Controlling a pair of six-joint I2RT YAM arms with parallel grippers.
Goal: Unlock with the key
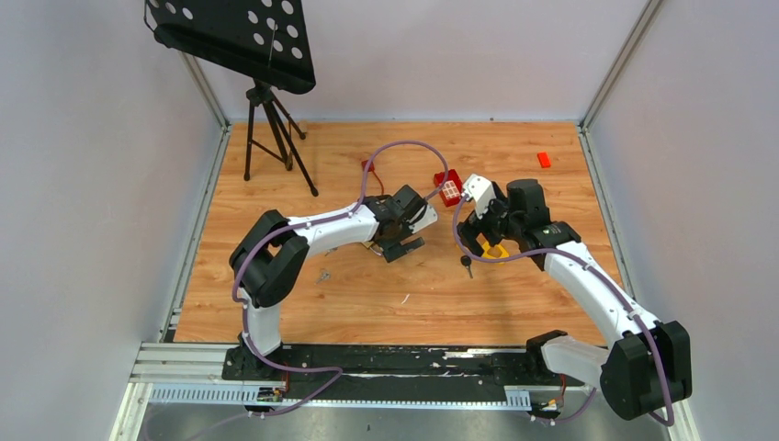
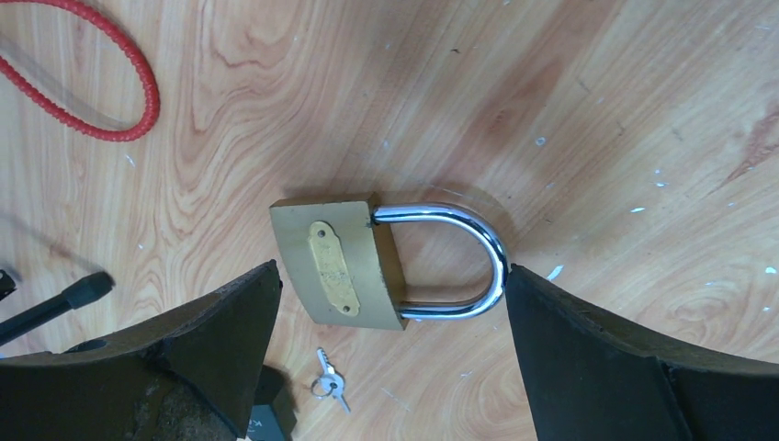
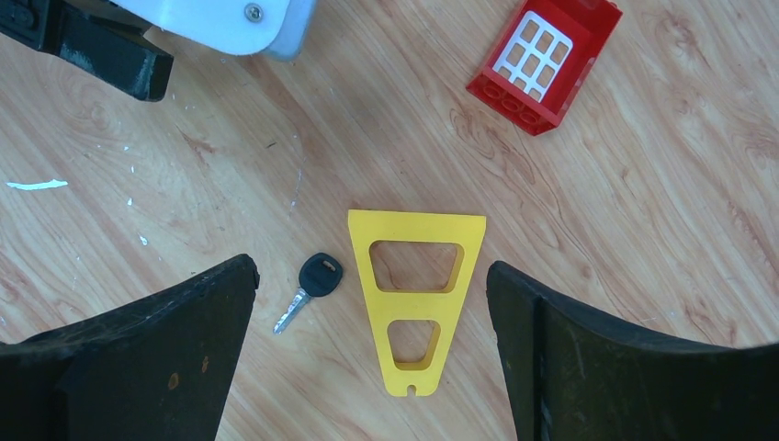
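A brass padlock [image 2: 335, 262] with a closed steel shackle [image 2: 487, 253] lies flat on the wooden floor. My left gripper [image 2: 392, 274] hovers above it, open, one finger on each side. In the top view the left gripper [image 1: 404, 241] covers most of the padlock. A black-headed key [image 3: 312, 283] lies on the floor just inside the left finger of my open right gripper [image 3: 370, 268]; the same key [image 1: 467, 264] shows from above. A small ring of silver keys [image 2: 329, 378] lies below the padlock and shows from above too [image 1: 323, 275]. Neither gripper holds anything.
A yellow trapezoid plate [image 3: 415, 306] lies between the right fingers. A red window brick [image 3: 544, 62] sits beyond it. A red cable loop [image 2: 101, 83] lies at the back, near the middle. A black tripod stand [image 1: 271, 138] stands at the back left, and a small red piece [image 1: 544, 159] lies back right.
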